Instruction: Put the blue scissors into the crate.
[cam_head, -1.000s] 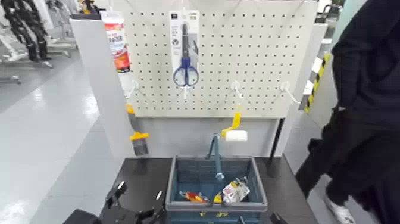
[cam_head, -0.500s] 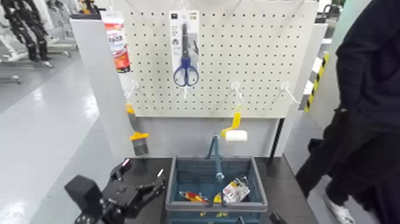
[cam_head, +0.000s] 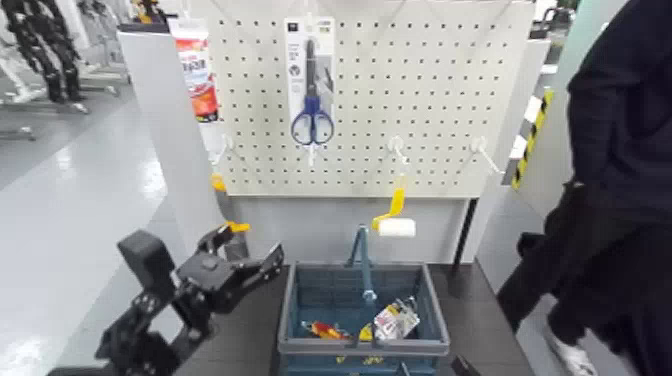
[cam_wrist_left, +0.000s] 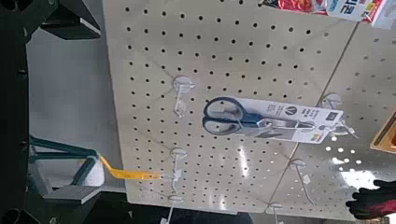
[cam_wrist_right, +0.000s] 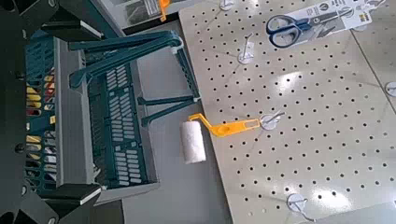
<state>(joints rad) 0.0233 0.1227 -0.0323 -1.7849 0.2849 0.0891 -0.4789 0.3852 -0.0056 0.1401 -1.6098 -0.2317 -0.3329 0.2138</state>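
hanging high on the pegboard (cam_head: 430, 90) on its white card, the blue scissors (cam_head: 311, 120), well above the crate (cam_head: 300, 300) on the table. left claw (cam_head: 245, 262) raised beside the crate, fingers spread and empty; right claw out of sight. risk of snagging the card on its hook and tearing it, or knocking the yellow paint roller (cam_head: 392, 218) below.

Pegboard (cam_head: 440, 90) face around the scissors (cam_head: 311, 85) is bare on both sides; nearest obstructions are the red-labelled pack (cam_head: 195, 70) at upper left and empty hooks (cam_head: 397, 150) below. The roller (cam_head: 393, 217) hangs lower right, above the crate (cam_head: 362, 305). Crate opening is split by its upright handle (cam_head: 361, 260); small items (cam_head: 396, 320) lie at the near end. Left tool (cam_head: 245, 262) stands beside the crate's left wall, apparently clear of it. A person (cam_head: 615, 180) occupies the right flank.
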